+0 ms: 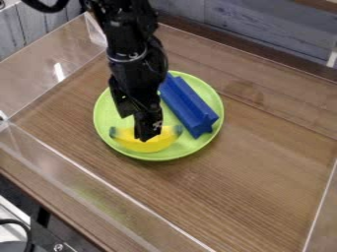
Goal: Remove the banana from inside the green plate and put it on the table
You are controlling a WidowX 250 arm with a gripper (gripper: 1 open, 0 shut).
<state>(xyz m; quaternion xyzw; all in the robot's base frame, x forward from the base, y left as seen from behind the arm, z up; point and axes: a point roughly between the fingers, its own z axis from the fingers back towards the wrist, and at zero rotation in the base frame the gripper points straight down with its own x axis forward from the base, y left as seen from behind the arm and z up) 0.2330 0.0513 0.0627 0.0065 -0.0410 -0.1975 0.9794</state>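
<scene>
The yellow banana (148, 145) lies in the front part of the lime-green plate (116, 100), partly covered by my gripper. My gripper (138, 128) hangs straight down over it, open, with one black finger on each side of the banana's middle. The fingertips reach down to the banana, and whether they touch it I cannot tell. The plate rests on the brown wood-grain table (257, 167).
A long blue block (188, 104) lies in the right half of the plate, just right of my gripper. Clear acrylic walls (46, 59) ring the table. A yellow object stands behind the far wall, mostly hidden by the arm.
</scene>
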